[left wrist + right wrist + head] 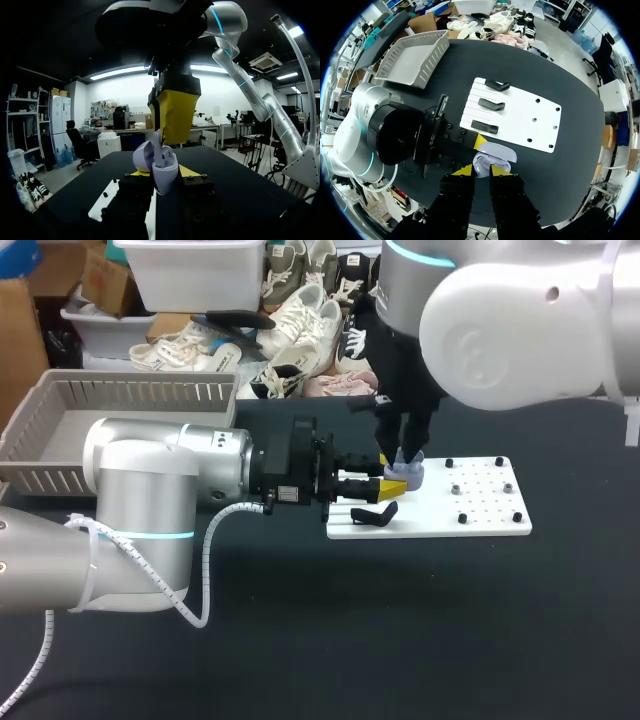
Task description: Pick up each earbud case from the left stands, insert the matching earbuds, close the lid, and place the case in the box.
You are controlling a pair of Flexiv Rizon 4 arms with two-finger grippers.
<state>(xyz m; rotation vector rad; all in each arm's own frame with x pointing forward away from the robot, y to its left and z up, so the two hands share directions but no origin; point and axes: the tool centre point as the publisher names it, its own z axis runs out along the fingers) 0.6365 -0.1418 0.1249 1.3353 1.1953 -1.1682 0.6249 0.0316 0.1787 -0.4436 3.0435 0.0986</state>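
An open lavender earbud case [410, 476] [165, 175] [492, 152] hangs just above the white board [480, 520], with my left gripper [395, 485] [164, 174] shut on its body from the sides. Its lid [142, 156] is tipped back. My right gripper [405, 452] [480, 170] comes down from above, its yellow fingers [175, 112] right over the case's mouth. They pinch a small pale earbud [159, 145] whose lower end is inside the case. A grey basket [130, 390] [410, 62] stands at the back left.
The white board [520, 117] carries three black stands [485, 126] on its left part and several black pegs [462, 518] on its right part. One black stand [375, 514] lies just below the held case. Shoes are piled beyond the table's far edge.
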